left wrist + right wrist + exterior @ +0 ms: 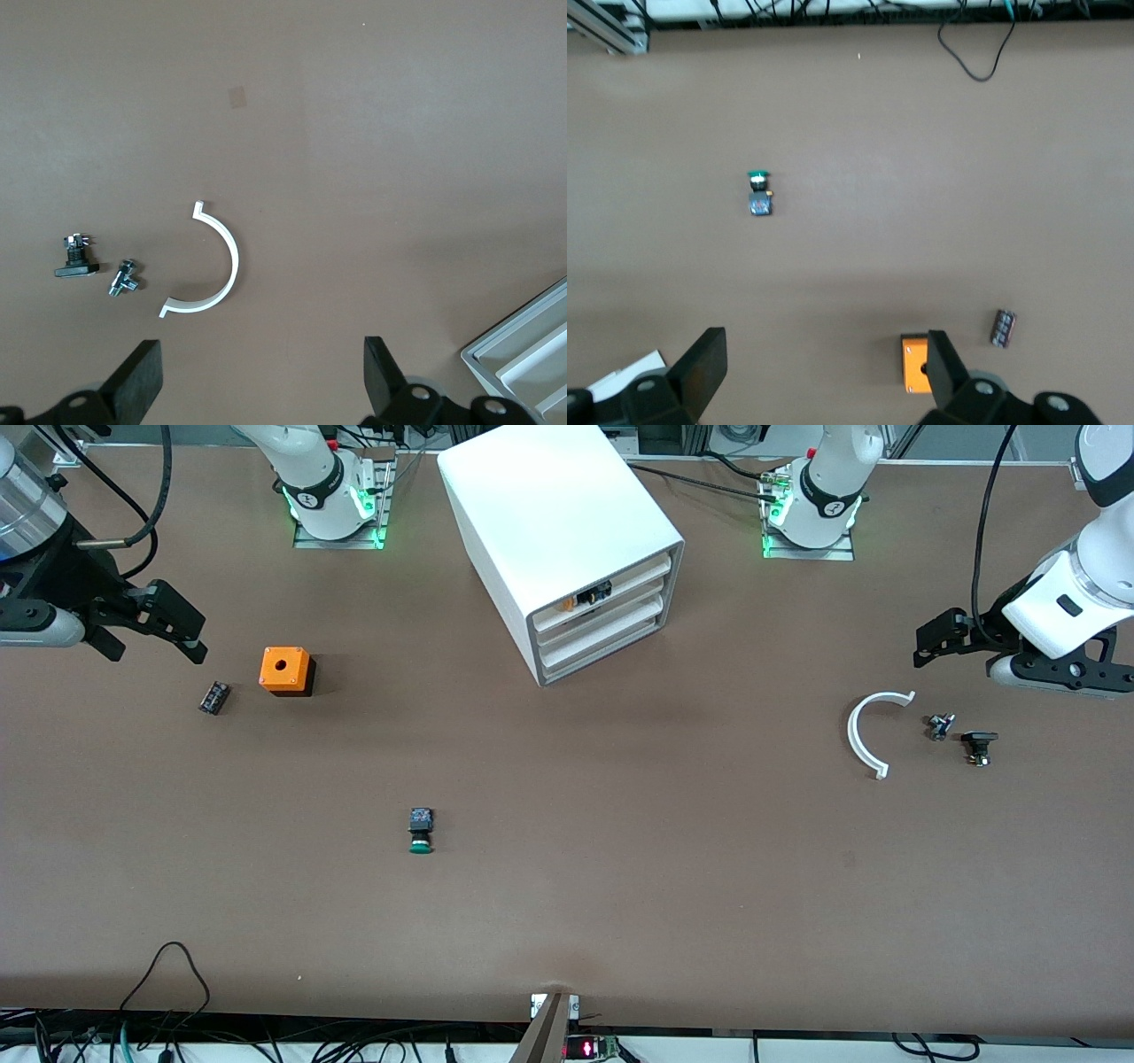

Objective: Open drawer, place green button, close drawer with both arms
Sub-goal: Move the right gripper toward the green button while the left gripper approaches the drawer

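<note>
The brown worktop [620, 886] is lying untouched: the cabinet's middle drawer [599, 623] is sitting shut near the robots' edge, the button [421, 830] is lying mid-worktop, and both the left gripper [939, 640] and right gripper [173, 624] are hovering open-fingered and empty at their ends.

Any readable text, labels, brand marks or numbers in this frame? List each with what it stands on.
No text can be read.
Round black-and-white badge on the right arm's base: too small to read.
Same badge on the left arm's base: too small to read.
Cabinet, button, orange cube, white arc: no markings show.
</note>
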